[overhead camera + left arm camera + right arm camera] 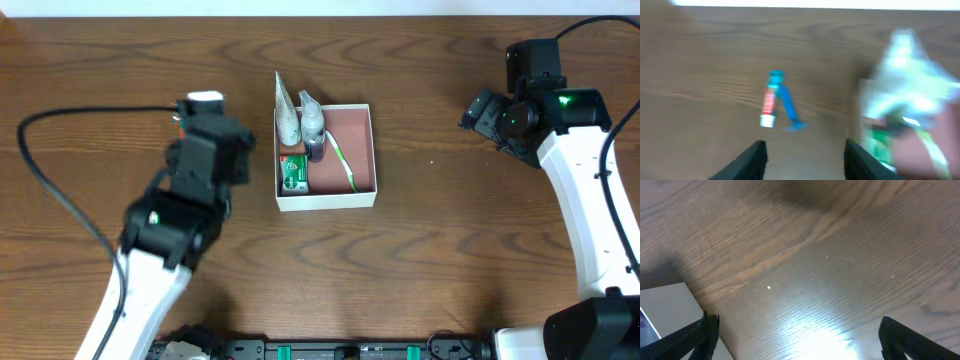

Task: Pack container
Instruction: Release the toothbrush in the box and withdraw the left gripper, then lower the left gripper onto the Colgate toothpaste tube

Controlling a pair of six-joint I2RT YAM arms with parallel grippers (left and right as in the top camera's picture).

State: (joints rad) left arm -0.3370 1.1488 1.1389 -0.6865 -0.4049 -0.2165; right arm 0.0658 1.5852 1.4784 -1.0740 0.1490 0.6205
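The container (326, 197), a square white-walled box with a reddish-brown inside, sits mid-table. It holds a white tube (287, 112), a small bottle (313, 125), a green box (292, 173) and a green-white toothbrush (344, 165). My left gripper (205, 108) is open and empty, left of the container. In the blurred left wrist view, its fingers (805, 150) are short of a small red-and-white tube (769, 102) and a blue razor (787, 107) on the table, with the container (950, 135) at the right. My right gripper (480, 115) is open and empty over bare wood (797, 330), right of the container's corner (665, 305).
The wooden table's far edge runs along the top of the overhead view. A black cable (60, 190) loops from my left arm above the table at the left. The small tube and blue razor are hidden under my left arm in the overhead view.
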